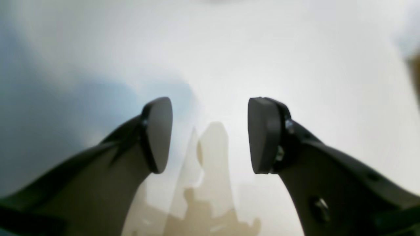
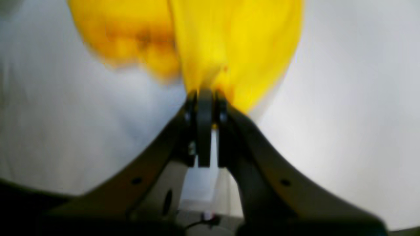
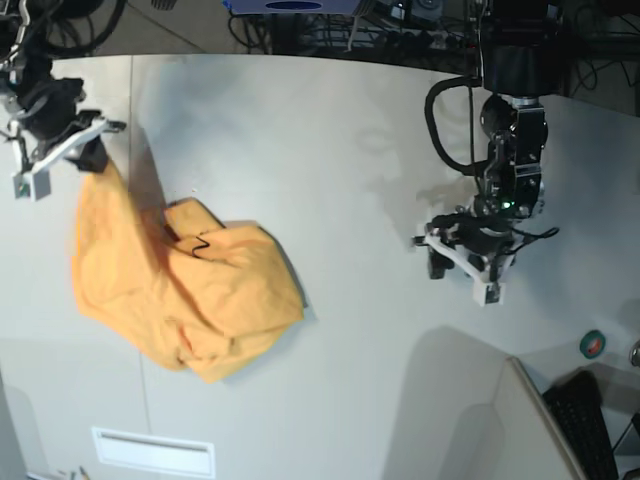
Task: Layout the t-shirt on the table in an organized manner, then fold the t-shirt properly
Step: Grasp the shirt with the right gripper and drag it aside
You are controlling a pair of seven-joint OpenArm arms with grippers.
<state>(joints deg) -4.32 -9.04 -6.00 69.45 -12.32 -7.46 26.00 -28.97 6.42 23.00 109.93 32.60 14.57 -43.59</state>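
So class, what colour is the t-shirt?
The t-shirt is plain light orange, clearest in the base view.

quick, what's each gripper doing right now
Left gripper: open, holding nothing, only bare table under it.
Right gripper: shut on the t-shirt, lifting one end of it.

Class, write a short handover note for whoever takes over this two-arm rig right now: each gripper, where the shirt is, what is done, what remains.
Right gripper: shut on an edge of the light-orange soft cloth t-shirt, lifting that part.
Left gripper: open, empty, above the bare white-grey flat table, well apart from the shirt.
Shirt: crumpled heap on the right arm's side of the table, one end raised.
Done: one edge gripped.
Left: spread it flat, then fold.
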